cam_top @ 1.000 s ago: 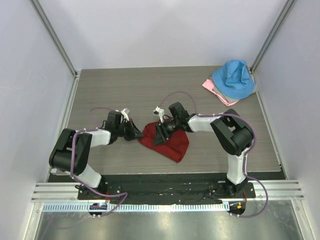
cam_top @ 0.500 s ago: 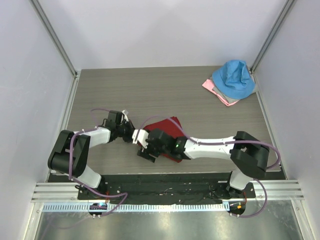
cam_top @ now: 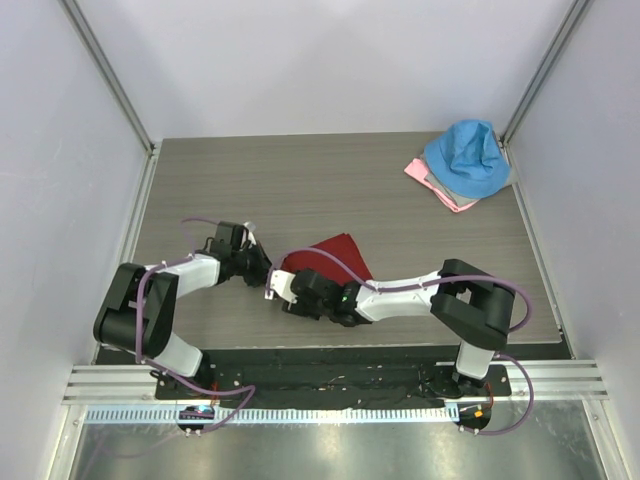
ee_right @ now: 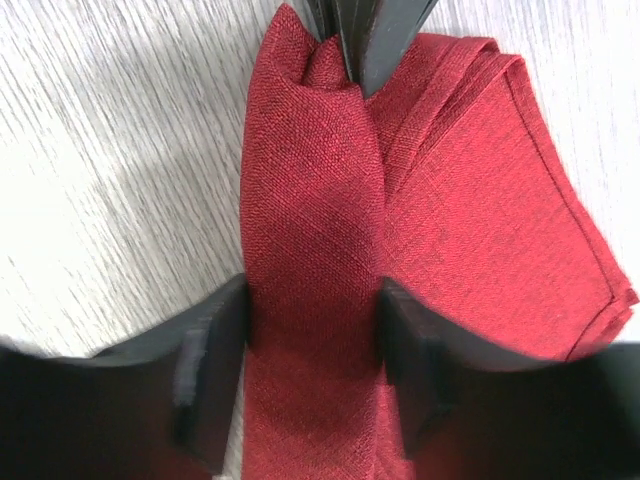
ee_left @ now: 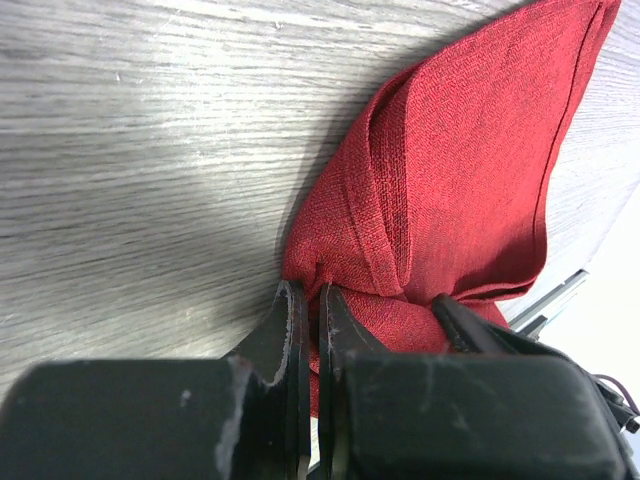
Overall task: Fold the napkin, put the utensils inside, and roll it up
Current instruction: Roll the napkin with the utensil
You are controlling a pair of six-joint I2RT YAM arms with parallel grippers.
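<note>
Folding, I reckon: left tool (ee_left: 308, 295) pinches the napkin (ee_left: 450, 180) corner; right tool (ee_right: 315, 300), spread, straddles its ridge, which needs flattening next.

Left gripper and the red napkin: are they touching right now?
Touching. The left wrist view shows the left gripper shut on a bunched corner of the napkin, with the cloth pinched between its tips.

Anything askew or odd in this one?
Not really. The napkin lies mostly flat, with one edge folded over: the left gripper pinches one corner, and the right gripper straddles a raised ridge.
</note>
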